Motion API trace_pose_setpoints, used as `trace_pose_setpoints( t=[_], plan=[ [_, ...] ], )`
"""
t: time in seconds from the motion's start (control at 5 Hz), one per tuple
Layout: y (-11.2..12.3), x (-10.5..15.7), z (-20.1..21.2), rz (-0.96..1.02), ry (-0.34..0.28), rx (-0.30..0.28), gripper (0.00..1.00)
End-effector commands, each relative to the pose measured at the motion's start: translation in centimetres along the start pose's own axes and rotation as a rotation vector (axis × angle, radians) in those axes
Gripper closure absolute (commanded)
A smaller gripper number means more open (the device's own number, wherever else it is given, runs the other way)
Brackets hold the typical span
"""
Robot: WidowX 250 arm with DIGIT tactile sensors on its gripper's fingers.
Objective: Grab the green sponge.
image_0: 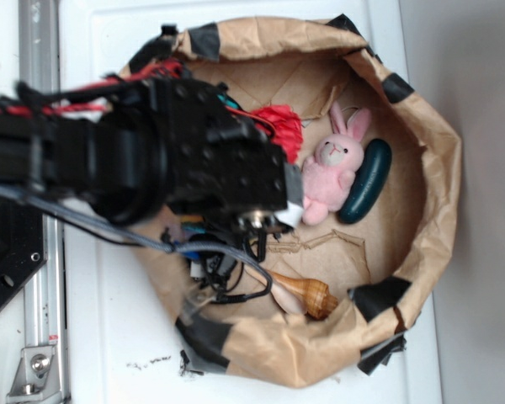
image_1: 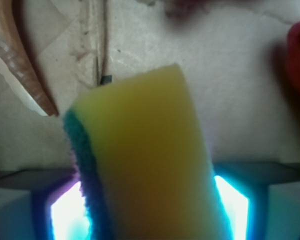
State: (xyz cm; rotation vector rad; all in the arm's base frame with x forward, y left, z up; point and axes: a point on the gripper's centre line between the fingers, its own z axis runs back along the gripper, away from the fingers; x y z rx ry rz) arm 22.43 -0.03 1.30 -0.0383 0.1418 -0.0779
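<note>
Filling the centre and lower half of the wrist view, the green sponge (image_1: pixel 150 165) sits right between the gripper (image_1: pixel 150 220) pads, a yellow foam wedge with a teal-green scouring layer along its left edge. Its long axis runs up the frame, straight out from the gripper, with the narrower end pointing away and slightly left. The glowing pads (image_1: pixel 65 210) flank it at lower left and lower right, so the gripper appears to be pinching the sponge, though the actual contact is blurred. Behind it lies brown paper, a brown-and-white seashell (image_1: pixel 20 60) at upper left and something red (image_1: pixel 297 55) at the right edge. From the exterior view the black arm (image_0: pixel 151 151) hides the sponge; the pink bunny (image_0: pixel 337 164) and dark green oblong (image_0: pixel 366 181) lie to its right inside the paper bag (image_0: pixel 438 143).
</note>
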Motion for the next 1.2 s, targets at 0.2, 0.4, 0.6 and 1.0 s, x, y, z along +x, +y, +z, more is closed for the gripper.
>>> trace_pose_setpoints(
  t=[0.2, 0.4, 0.6, 1.0],
  plan=[
    [-0.1, 2.4, 10.9, -0.037, -0.172, -0.018, 1.0],
    [1.0, 2.8, 16.2, 0.015, -0.255, -0.005, 1.0],
    [1.0, 2.0, 17.1, 0.094, -0.31, 0.018, 1.0],
    [0.3, 0.2, 16.8, 0.223, -0.362, 0.054, 1.0]
  ],
)
